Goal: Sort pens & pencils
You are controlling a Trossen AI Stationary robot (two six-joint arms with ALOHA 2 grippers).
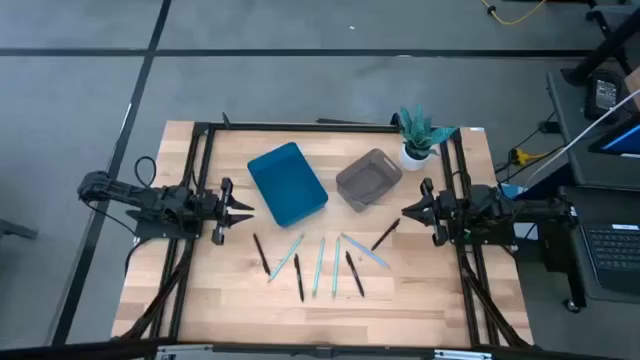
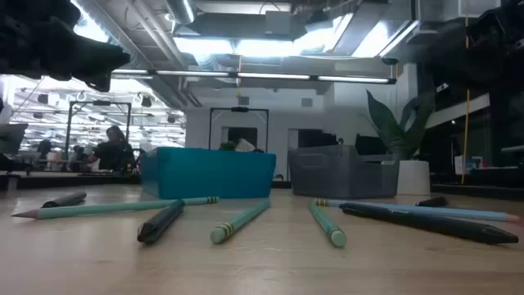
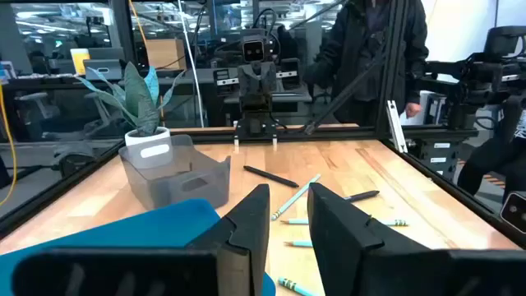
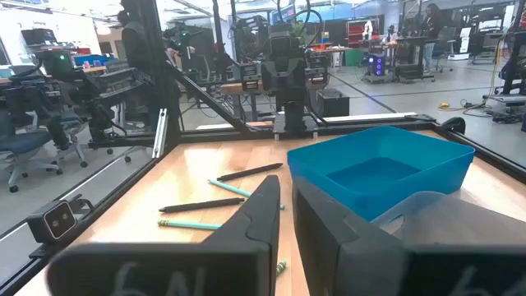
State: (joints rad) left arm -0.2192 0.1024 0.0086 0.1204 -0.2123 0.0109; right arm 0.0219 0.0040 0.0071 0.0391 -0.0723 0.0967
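Lying loose on the wooden surface (image 1: 200, 300), the pens & pencils (image 1: 318, 262) fan out in a rough row toward its front edge, midway between the two side edges; I count black sticks and light blue ones mixed together, a few close together at their tips. None is held. Behind them, nearer the back edge, I see a blue tray (image 1: 287, 183) and just beside it a grey bin (image 1: 368, 179), both tilted relative to the edges. A potted plant (image 1: 418, 133) stands near the back right corner.

My left pincer (image 1: 245, 209) sits raised at the left edge, arm stretched level and pointing inward toward the blue tray, fingers parted with a narrow gap and nothing between them. My right pincer (image 1: 408, 210) mirrors it at the right edge, arm level, pointing inward past the grey bin, fingers drawn nearly together on nothing. Both are well apart from the sticks.
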